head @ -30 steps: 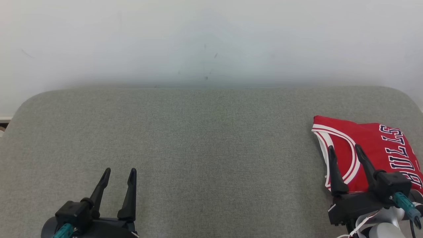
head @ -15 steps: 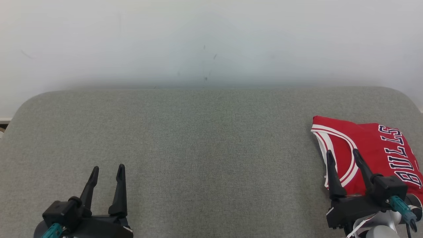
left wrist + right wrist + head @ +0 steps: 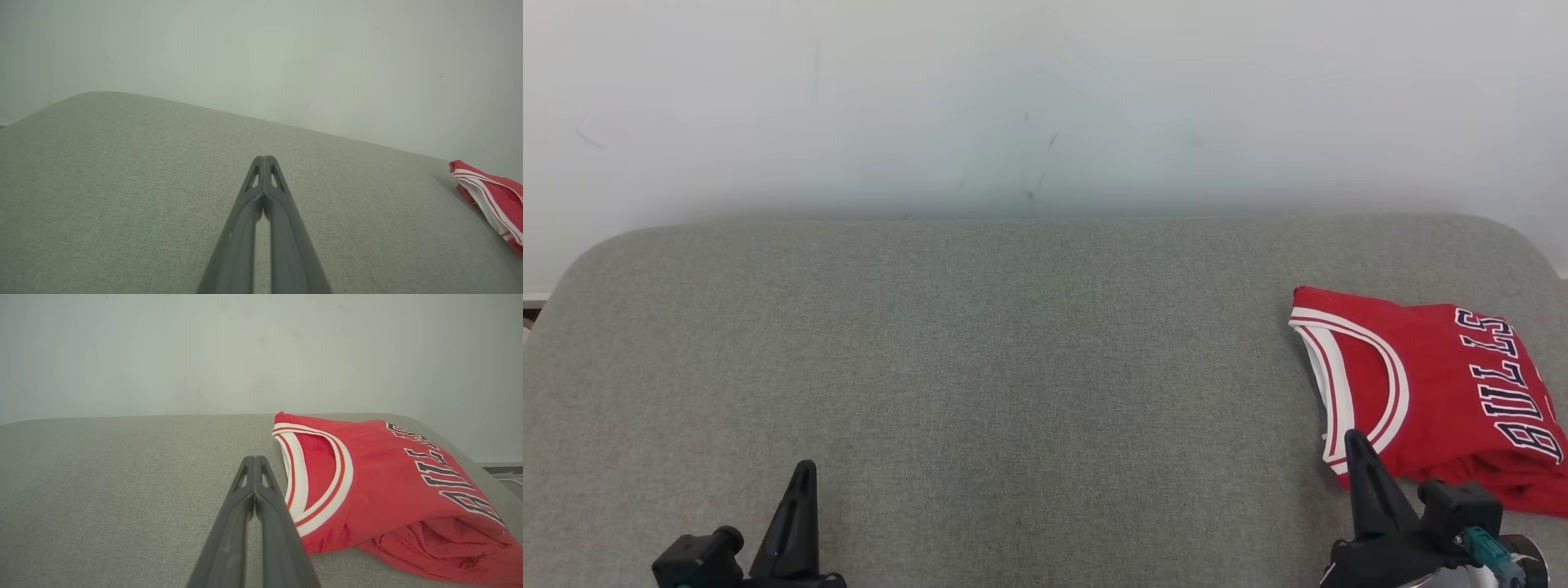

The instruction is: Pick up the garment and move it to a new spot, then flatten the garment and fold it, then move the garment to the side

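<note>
The red basketball jersey [image 3: 1429, 392] lies folded near the right end of the grey fabric surface [image 3: 1013, 367], its black "BULLS" lettering [image 3: 1507, 384] facing up and its white-trimmed opening [image 3: 304, 477] turned toward the middle of the surface. The right gripper [image 3: 1356, 437] is clenched with its fingers pressed flat together, holding nothing. Its tip is just beside the jersey's near left corner, by the trimmed edge, and whether it touches the cloth cannot be told. The left gripper [image 3: 264, 160] is likewise closed and empty, over bare fabric toward the left, well apart from the jersey. A pale wall [image 3: 1045, 98] rises behind the surface.
</note>
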{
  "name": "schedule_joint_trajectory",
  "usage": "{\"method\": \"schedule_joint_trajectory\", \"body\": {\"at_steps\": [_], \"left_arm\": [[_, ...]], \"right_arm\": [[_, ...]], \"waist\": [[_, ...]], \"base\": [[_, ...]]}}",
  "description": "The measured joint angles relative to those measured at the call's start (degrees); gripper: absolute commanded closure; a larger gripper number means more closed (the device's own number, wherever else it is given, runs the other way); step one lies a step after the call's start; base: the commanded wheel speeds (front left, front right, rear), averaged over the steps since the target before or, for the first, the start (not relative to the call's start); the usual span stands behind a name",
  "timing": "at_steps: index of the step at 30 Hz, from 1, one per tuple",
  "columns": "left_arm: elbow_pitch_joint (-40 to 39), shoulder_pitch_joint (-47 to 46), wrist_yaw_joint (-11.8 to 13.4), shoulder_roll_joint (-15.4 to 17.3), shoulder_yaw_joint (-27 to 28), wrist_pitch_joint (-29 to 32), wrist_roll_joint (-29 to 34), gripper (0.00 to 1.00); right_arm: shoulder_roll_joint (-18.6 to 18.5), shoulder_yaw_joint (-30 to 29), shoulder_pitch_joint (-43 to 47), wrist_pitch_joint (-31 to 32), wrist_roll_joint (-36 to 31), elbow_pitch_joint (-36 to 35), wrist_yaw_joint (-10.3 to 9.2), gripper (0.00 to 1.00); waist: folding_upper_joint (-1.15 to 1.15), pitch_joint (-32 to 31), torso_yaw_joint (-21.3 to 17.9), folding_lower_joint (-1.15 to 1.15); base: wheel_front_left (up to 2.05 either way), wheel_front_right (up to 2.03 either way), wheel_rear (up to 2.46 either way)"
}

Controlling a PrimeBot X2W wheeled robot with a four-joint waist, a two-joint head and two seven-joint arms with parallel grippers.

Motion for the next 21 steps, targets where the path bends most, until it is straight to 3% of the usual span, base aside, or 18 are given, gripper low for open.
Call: {"method": "schedule_joint_trajectory", "body": {"at_steps": [5,21], "left_arm": [[0.6,0.6,-0.2,-0.3,0.7,0.8,-1.5,1.0],[1.5,0.4,-1.3,-1.0,3.8,4.2,-14.3,1.0]], "right_arm": [[0.3,-0.4,0.4,0.6,1.6,0.5,0.18,1.0],[0.7,-2.2,0.0,4.1,15.3,1.6,1.7,1.0]], "waist": [[0.0,0.0,-0.2,0.0],[0.0,0.1,-1.5,0.0]], "base": [[0.0,0.0,0.0],[0.0,0.0,0.0]]}}
